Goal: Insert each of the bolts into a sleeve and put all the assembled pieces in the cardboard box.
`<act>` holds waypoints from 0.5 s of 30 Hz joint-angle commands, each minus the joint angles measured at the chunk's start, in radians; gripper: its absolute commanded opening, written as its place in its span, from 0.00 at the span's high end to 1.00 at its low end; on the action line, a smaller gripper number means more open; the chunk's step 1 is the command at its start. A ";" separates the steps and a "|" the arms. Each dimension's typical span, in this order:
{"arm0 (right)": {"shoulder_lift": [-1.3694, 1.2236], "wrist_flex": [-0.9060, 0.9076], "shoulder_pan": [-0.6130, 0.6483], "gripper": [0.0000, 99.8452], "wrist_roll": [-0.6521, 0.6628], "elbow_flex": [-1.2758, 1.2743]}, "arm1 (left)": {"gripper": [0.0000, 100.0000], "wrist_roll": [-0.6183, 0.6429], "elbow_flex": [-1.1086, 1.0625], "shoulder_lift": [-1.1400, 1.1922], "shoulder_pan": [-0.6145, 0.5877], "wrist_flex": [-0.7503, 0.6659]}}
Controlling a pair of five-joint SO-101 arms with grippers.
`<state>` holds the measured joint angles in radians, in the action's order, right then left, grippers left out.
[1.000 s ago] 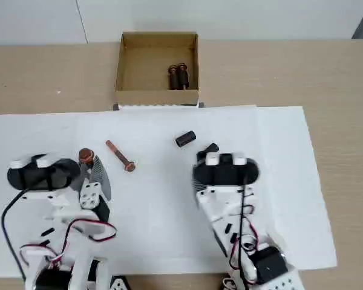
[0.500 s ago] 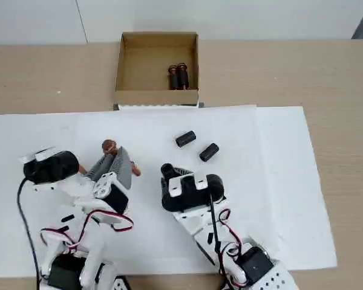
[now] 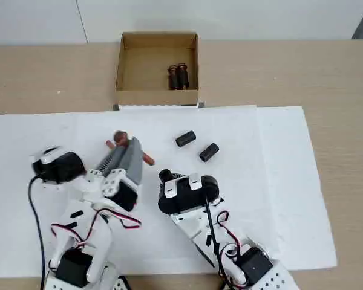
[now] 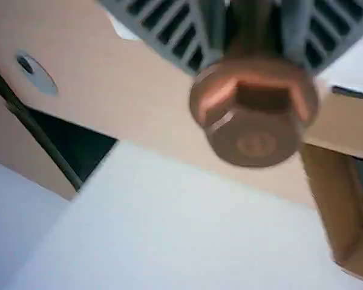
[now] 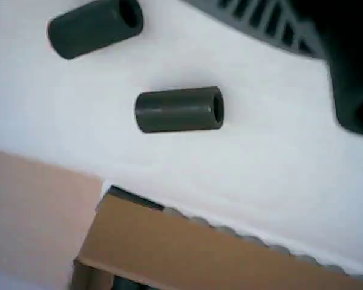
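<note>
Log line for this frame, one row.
left gripper: shut on bolt | second bolt: on paper, partly under it | sleeves: loose on paper | cardboard box: two assembled pieces inside

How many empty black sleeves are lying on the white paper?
2. The first sleeve lies nearer the cardboard box; the second sleeve lies beside it, apart. More may be hidden.

The tabletop (image 3: 302,72) is of light wood. A large white sheet of paper (image 3: 272,199) covers its near part, and bare wood shows along the far edge and at the right side. A cardboard box (image 3: 158,96) stands beyond the paper, its near wall touching the paper's far edge. On the paper lie one black sleeve (image 3: 186,139) and, just beside it, a second sleeve (image 3: 209,151). Left of them lies a bolt (image 3: 147,159), partly hidden.
</note>
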<state>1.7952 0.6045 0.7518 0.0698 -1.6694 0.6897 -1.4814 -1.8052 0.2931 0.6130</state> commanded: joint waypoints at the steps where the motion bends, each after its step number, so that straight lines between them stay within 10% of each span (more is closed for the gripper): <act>1: 0.008 0.010 0.007 1.00 0.035 -0.014 | 1.00 -0.017 0.010 -0.014 0.055 -0.032; 15: 0.008 0.007 0.001 1.00 0.094 -0.014 | 1.00 -0.137 0.008 -0.012 0.086 -0.029</act>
<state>1.7952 0.6122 0.7518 0.1542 -1.6694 0.5623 -1.4814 -1.8052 0.3728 0.6130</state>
